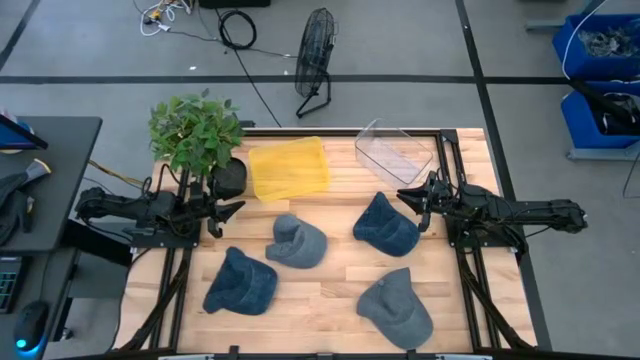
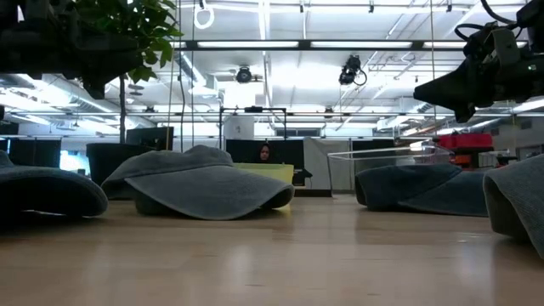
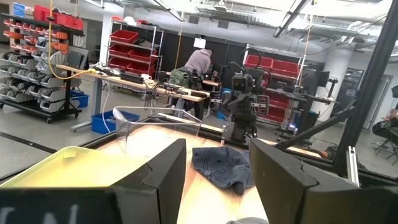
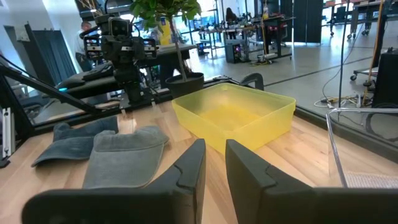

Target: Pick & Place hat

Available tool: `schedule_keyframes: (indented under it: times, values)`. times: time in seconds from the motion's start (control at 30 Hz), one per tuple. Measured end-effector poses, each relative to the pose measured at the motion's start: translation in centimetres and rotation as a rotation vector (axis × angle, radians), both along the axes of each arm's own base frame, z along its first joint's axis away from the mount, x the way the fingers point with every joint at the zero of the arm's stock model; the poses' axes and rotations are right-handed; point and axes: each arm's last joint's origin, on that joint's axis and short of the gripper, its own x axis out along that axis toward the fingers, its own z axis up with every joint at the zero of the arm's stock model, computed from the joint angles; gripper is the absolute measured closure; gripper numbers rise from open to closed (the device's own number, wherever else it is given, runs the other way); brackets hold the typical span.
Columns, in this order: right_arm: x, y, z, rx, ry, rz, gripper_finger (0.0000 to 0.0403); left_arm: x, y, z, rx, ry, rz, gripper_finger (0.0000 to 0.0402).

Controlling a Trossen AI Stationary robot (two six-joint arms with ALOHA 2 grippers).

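Observation:
Several caps lie brim-down on the wooden table, none touched: a blue one (image 1: 240, 283) near left, a grey-blue one (image 1: 297, 240) (image 2: 204, 183) in the middle, a dark blue one (image 1: 386, 225) (image 3: 221, 167) toward the right, and a grey one (image 1: 397, 307) near right. My left gripper (image 1: 225, 212) (image 3: 217, 177) hovers open above the table's left side, beside the plant pot. My right gripper (image 1: 410, 197) (image 4: 214, 165) hovers at the right, just past the dark blue cap's far edge. Its fingers are shut to a narrow slit and hold nothing.
A yellow bin (image 1: 289, 167) (image 4: 236, 115) and a clear bin (image 1: 393, 152) (image 3: 155, 124) stand at the far edge. A potted plant (image 1: 195, 130) fills the far left corner. Bare wood shows between the caps. People work at benches in the room beyond.

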Motion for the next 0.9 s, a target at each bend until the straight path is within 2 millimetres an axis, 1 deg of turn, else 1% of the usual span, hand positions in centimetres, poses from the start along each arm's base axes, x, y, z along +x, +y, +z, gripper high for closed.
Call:
schedule_keyframes:
  times: [0.13, 0.23, 0.33, 0.43, 0.57, 0.67, 0.73, 0.83, 0.9]
  values:
    - [0.0, 0.0, 0.0, -0.013, 0.004, 0.001, 0.0334, 0.0, 0.0, 0.0, 0.0, -0.001, 0.0, 0.022]
    - [0.0, 0.0, 0.0, 0.038, -0.011, -0.001, 0.0334, 0.0, 0.0, 0.1, 0.0, -0.009, 0.012, 0.022]
    - [0.0, 0.0, 0.0, 0.098, -0.028, -0.004, 0.0334, -0.1, 0.2, 0.2, 0.035, -0.003, 0.076, 0.022]
    - [0.0, 0.0, 0.0, 0.078, -0.025, -0.019, 0.0334, -0.1, 0.3, 0.2, 0.058, 0.014, 0.136, 0.022]
    - [-0.1, -0.3, 0.1, 0.076, -0.04, -0.119, 0.0334, -0.3, 0.5, 0.6, 0.053, -0.022, 0.2, 0.022]
    - [-0.3, -0.7, 0.2, 0.098, -0.067, -0.282, 0.0334, -0.5, 0.7, 0.7, -0.06, -0.071, 0.254, 0.022]
    - [-0.5, -0.9, 0.2, 0.07, -0.06, -0.359, 0.0334, -0.5, 0.8, 0.6, -0.11, -0.08, 0.278, 0.022]
    - [-0.6, -1.1, 0.2, -0.007, -0.024, -0.418, 0.0334, -0.5, 0.9, 0.7, -0.137, -0.095, 0.294, 0.022]
    - [-0.6, -1.1, 0.2, -0.009, -0.026, -0.424, 0.0334, -0.6, 0.9, 0.7, -0.151, -0.105, 0.305, 0.022]
